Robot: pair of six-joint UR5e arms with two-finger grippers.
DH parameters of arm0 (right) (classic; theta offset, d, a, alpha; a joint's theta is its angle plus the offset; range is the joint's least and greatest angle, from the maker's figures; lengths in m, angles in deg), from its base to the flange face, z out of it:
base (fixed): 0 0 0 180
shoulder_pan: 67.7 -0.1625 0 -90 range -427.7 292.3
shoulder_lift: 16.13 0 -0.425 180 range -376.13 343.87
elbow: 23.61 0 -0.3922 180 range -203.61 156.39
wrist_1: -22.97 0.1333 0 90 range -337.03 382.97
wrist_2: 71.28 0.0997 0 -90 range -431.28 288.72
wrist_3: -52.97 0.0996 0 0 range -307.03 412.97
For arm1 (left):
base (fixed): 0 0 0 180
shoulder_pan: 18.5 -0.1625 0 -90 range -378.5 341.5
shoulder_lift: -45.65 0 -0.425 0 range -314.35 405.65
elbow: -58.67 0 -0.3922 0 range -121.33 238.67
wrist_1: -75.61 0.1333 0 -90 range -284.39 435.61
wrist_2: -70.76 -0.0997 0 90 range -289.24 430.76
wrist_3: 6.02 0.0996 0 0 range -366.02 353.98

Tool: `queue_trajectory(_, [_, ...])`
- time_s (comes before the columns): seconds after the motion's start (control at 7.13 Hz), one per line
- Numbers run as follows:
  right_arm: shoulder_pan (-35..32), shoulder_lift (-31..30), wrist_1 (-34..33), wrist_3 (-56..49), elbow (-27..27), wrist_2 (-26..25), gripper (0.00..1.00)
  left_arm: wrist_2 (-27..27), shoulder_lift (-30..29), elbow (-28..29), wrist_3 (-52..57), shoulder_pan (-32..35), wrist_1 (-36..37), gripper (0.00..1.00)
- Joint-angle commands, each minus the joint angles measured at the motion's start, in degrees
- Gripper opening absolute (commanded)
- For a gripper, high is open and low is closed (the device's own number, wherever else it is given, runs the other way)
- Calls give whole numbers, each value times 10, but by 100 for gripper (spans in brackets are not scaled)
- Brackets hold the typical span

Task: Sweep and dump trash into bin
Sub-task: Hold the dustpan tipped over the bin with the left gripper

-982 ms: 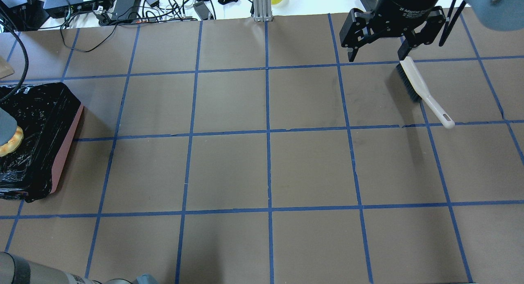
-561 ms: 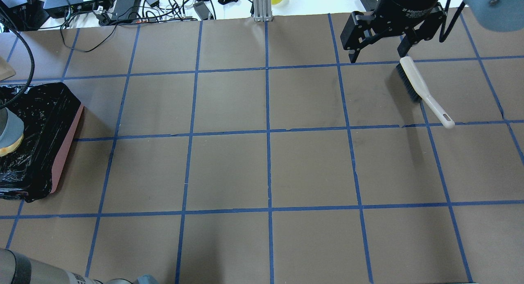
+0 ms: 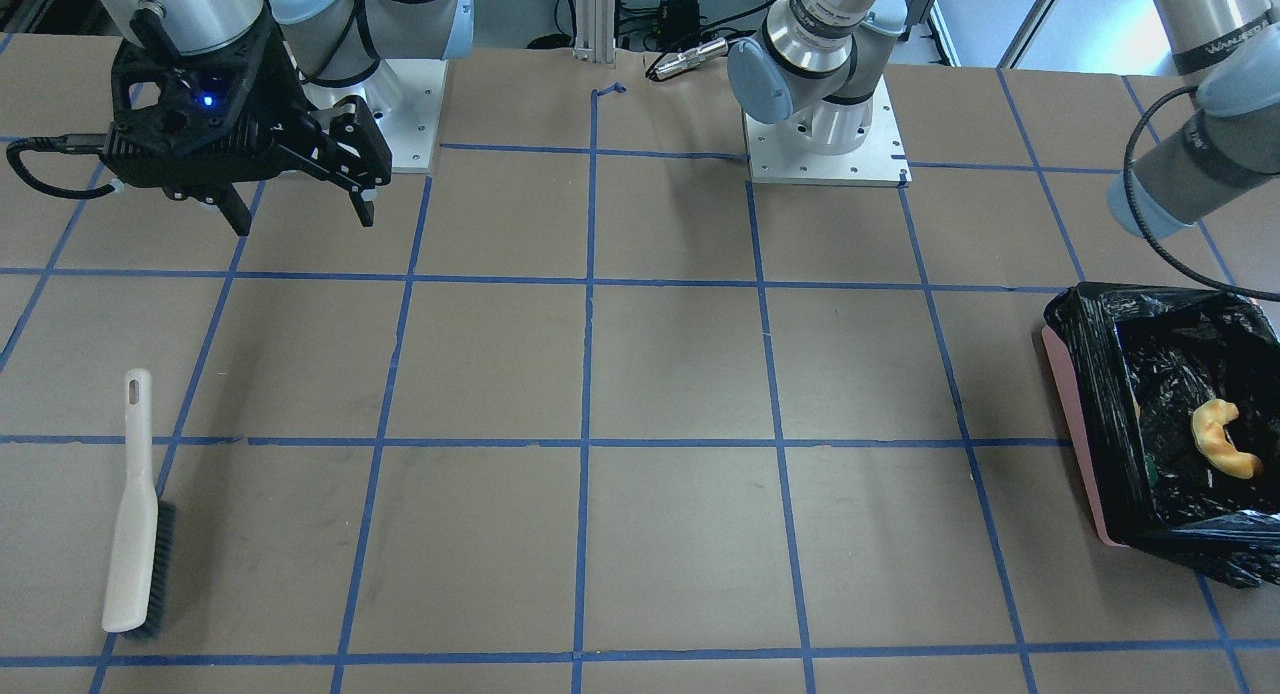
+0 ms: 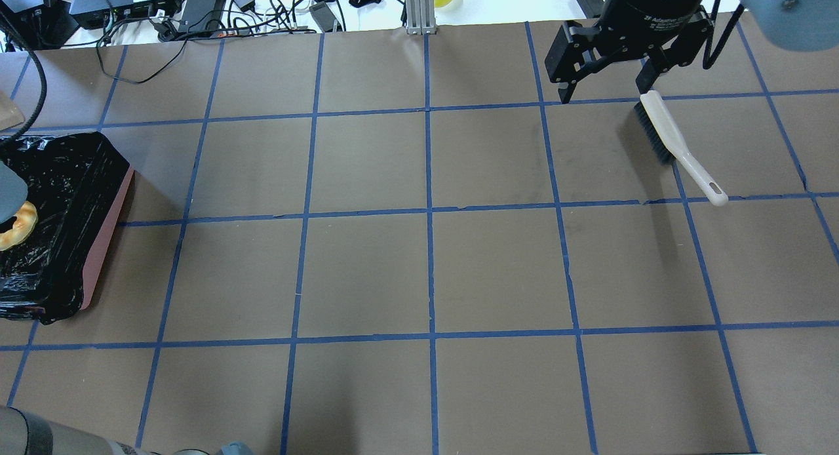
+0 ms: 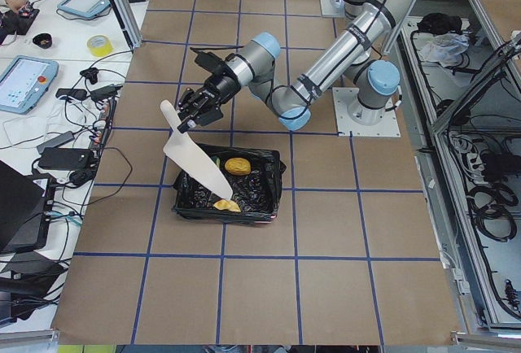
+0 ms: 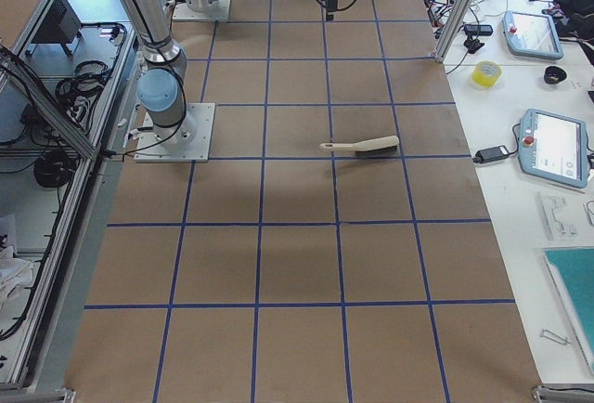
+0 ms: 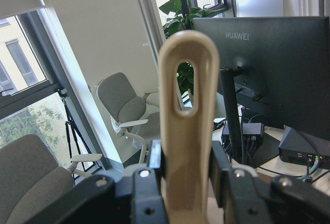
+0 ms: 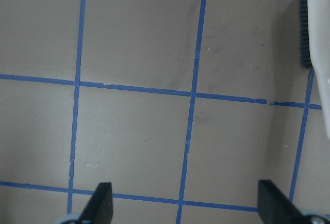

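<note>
The bin (image 3: 1075,424), pink with a black bag, stands at the table's left end; it also shows in the overhead view (image 4: 72,199) and the left view (image 5: 269,190). A pale crescent rind (image 3: 1222,436) (image 4: 16,227) and a yellow-brown lump (image 5: 237,166) lie inside it. I cannot make out the sponge piece. My left gripper (image 5: 198,107) (image 7: 185,172) is shut on the handle of the beige dustpan (image 5: 195,162), which hangs tilted over the bin. My right gripper (image 4: 604,92) (image 3: 304,219) (image 8: 186,208) is open and empty, above the table beside the brush (image 4: 662,130).
The beige brush (image 3: 135,514) (image 6: 362,147) (image 8: 317,43) lies flat on the brown, blue-taped table at the right end. Cables, tablets and tape sit on the white bench (image 4: 196,9) beyond the far edge.
My left arm's joint over the bin shifted, covering and then uncovering the crescent rind. My right gripper stayed where it was, still open.
</note>
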Motion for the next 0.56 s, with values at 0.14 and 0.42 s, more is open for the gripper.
queue_trajectory(0.14, [2,0,-1,-2,0,1,100,-12,20,131,-59,5,-330,0])
queue_trajectory(0.42, [2,0,-1,-2,-1,-5,100,-27,34,140,-183,27,-467,0])
